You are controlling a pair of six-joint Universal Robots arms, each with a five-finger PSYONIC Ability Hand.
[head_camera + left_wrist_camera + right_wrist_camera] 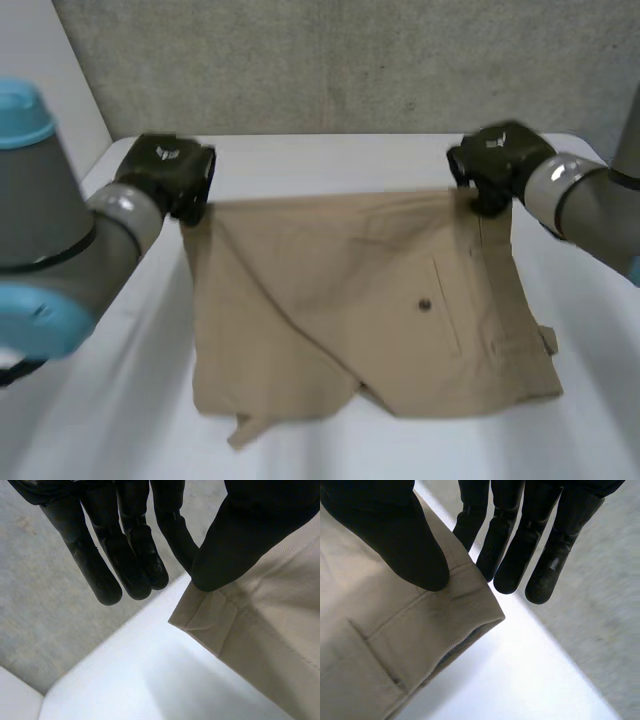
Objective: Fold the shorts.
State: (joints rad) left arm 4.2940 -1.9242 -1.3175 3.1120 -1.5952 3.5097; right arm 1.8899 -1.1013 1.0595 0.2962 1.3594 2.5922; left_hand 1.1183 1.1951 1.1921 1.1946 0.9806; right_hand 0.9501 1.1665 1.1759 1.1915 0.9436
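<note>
Pinching the far-left corner of the shorts [370, 300], my left hand [165, 172] has its thumb [235, 545] on top of the cloth and one finger [175, 535] tucked behind the hem. My other fingers hang straight just off that corner, gripping nothing.

The shorts hang spread between my hands, tan, with a diagonal crease running from that left corner toward their near edge. A loose flap pokes out at their near-left corner. Right of their middle sits a pocket [447, 305] with a small button [424, 304].

At the far-right corner of the shorts my right hand [495, 160] grips the same way. Its thumb [405, 545] presses down on the stitched band there, one finger seems to sit beneath it, and the rest point straight past the edge.

With both far corners pinched, I judge I am swinging the shorts to spread them out before any fold, and the far edge looks well raised off the table. The next move calls for swinging the loose end onto the far side, then drawing both corners back toward me and lowering them. Both pinches must be tight so that neither corner slips. I would lay the held edge down on the near side, with the rest of the shorts spread out beyond it, before letting go, and watch that the near-left flap does not bunch underneath.
</note>
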